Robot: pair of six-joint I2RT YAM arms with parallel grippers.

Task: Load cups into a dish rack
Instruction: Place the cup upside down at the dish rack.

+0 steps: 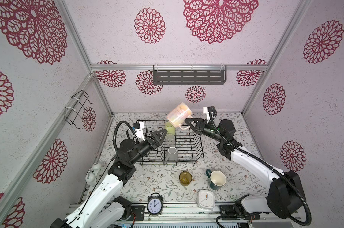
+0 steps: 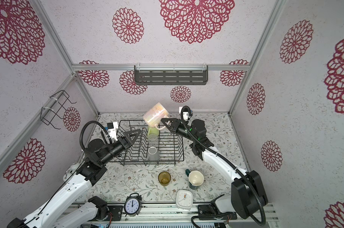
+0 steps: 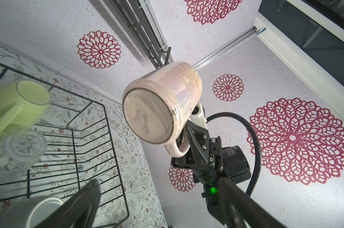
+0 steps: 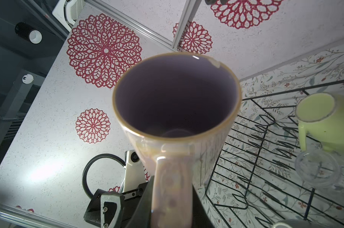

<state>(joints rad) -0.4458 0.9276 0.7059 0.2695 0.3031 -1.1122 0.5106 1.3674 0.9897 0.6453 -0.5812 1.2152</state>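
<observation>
My right gripper [image 1: 188, 123] [image 4: 172, 207] is shut on the handle of the pink mug [image 1: 179, 114] [image 3: 159, 104] [image 4: 175, 98], which hangs tilted above the far edge of the black wire dish rack [image 1: 196, 142] [image 3: 108, 118]. In the rack lie a yellow-green mug [image 1: 170, 127] [image 4: 325, 118], a clear glass [image 1: 169, 137] [image 3: 19, 150] and a grey mug [image 1: 172, 154]. My left gripper [image 1: 164, 133] [image 3: 159, 182] stands open and empty over the rack's left side. An amber tumbler [image 1: 185, 178] and a dark teal mug [image 1: 216, 179] stand on the table in front of the rack.
A black alarm clock [image 1: 155, 204] and a white square clock [image 1: 206, 199] stand at the front edge, and a white clock [image 1: 93, 173] sits by the left arm. A slotted shelf [image 1: 189, 76] hangs on the back wall, a small wire holder [image 1: 77, 109] on the left wall.
</observation>
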